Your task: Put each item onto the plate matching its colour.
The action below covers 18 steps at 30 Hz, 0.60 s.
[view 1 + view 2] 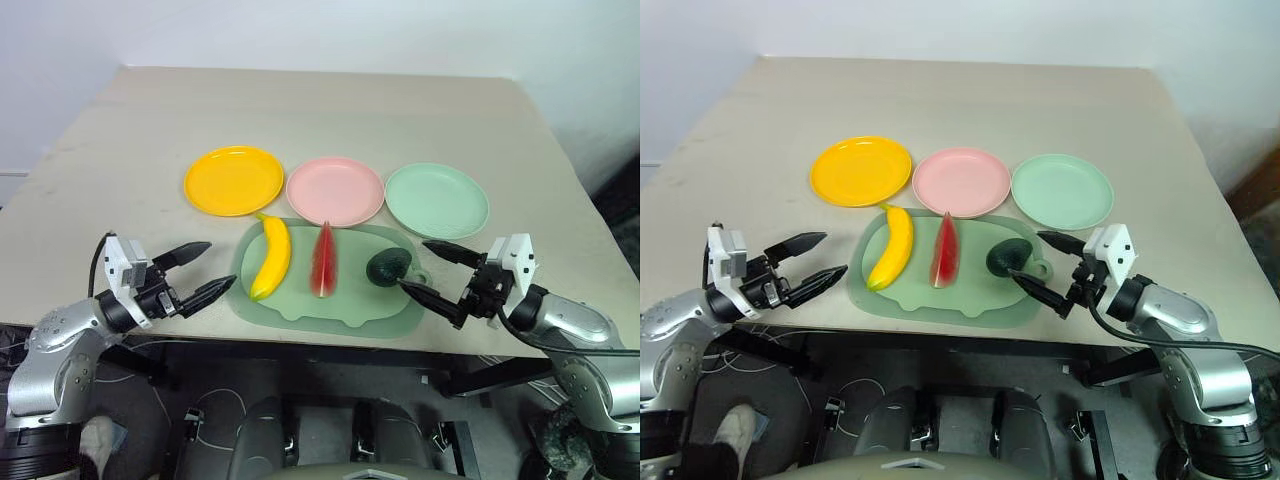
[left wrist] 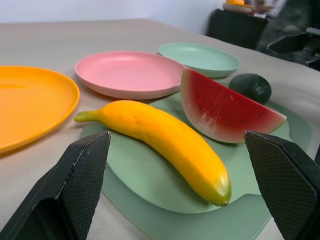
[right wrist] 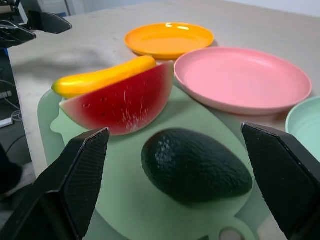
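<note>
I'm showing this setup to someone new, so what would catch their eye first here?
Probably the row of three bright plates across the table: the yellow-orange plate, the pink plate and the mint green plate. Just in front, a pale green tray holds the banana, the watermelon wedge and the avocado, flanked by the open left gripper and right gripper.

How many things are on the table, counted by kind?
Plates: 3: yellow-orange plate, pink plate, mint green plate
Toy foods: 3: banana, watermelon wedge, avocado
Trays: 1: pale green tray
Total: 7
</note>
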Tool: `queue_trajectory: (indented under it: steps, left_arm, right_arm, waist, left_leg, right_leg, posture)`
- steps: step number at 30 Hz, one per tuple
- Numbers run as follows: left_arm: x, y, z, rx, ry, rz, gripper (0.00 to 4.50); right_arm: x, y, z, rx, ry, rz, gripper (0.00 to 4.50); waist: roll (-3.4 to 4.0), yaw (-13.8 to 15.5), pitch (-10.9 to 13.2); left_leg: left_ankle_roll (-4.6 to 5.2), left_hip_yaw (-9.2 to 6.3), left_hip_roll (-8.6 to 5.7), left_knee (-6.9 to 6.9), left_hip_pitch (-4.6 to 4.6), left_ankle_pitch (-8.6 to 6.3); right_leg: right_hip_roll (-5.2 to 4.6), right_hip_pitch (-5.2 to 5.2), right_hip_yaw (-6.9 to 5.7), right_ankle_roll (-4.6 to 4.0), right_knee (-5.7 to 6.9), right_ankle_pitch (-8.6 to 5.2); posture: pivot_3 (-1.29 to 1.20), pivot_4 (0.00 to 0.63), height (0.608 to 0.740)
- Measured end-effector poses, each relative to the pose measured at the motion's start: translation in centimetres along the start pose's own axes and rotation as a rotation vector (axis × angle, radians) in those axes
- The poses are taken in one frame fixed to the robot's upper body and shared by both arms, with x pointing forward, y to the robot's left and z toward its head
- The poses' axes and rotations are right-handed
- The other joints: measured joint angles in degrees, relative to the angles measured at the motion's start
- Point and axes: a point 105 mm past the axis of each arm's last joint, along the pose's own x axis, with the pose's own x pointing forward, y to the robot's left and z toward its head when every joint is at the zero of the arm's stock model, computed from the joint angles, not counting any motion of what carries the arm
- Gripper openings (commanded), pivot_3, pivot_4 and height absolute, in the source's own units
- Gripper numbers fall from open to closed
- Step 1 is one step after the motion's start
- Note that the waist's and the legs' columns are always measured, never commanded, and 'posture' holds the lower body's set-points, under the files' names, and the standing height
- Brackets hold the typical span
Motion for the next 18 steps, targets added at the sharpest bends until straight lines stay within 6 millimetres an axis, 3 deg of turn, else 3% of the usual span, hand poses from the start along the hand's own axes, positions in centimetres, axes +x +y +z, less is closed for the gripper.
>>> queue_trajectory:
  steps: [11,18]
  left_arm:
    - [0.4,0.4,0.4,0.023,-0.018,0.010,4.49]
    - [0.9,0.0,0.3,0.026,-0.021,0.017,4.49]
  right_arm:
    - [1.9,1.0,0.4,-0.011,0.021,0.094,4.50]
    - [3.3,0.1,2.0,-0.101,0.039,0.207,4.50]
  waist:
    - [0.00,-0.08,0.00]
    - [0.00,-0.18,0.00]
  left_leg:
    - [0.00,0.01,0.00,0.00,0.00,0.00]
    - [-0.04,0.02,-0.02,0.00,0.00,0.02]
  right_leg:
    - [-0.01,-0.01,0.00,0.00,0.00,0.00]
    - [0.00,-0.01,0.00,0.00,0.00,0.00]
  posture:
    - [0.00,0.150,0.695]
    - [0.00,0.150,0.695]
